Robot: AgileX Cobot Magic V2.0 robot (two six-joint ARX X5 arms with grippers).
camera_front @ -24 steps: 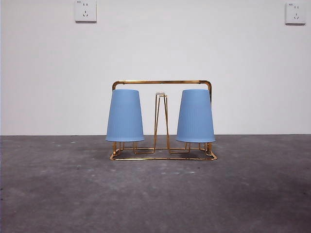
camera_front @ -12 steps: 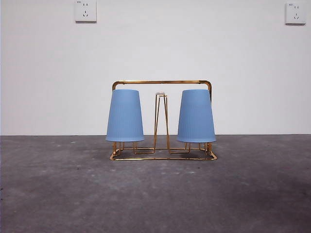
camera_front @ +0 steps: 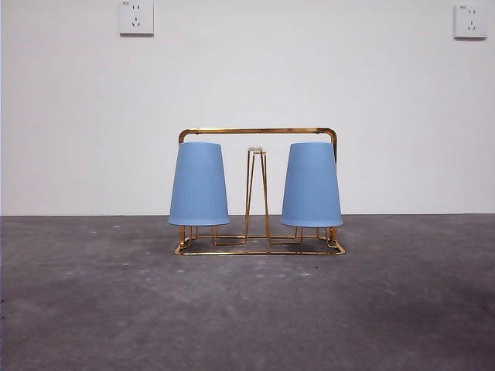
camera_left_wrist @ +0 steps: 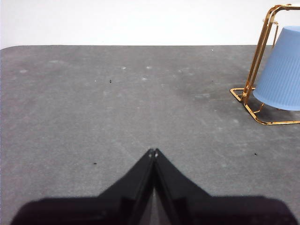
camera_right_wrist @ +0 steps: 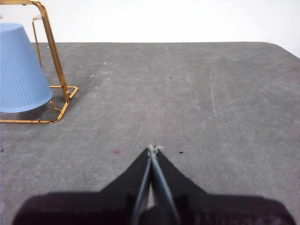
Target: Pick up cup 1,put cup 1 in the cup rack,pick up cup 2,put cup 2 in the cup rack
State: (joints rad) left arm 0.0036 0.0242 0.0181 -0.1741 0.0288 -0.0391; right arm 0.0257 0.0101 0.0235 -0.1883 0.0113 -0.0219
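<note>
- The gold wire cup rack (camera_front: 259,133), an arched frame over a flat wire base, stands on the grey table (camera_front: 247,309).
- 2 ribbed blue plastic cups sit mouth-down on its upright pegs: one (camera_front: 199,184) at one end of the rack, the other (camera_front: 311,185) at the opposite end, with a bare hairpin peg (camera_front: 257,193) between them; inverted, they can drain.
- Both placements look done.
- The left gripper (camera_left_wrist: 153,153) hangs over bare table well clear of the rack, jaws pressed together, empty.
- The right gripper (camera_right_wrist: 153,149) waits off the rack's other end, jaws likewise closed on nothing.
</note>
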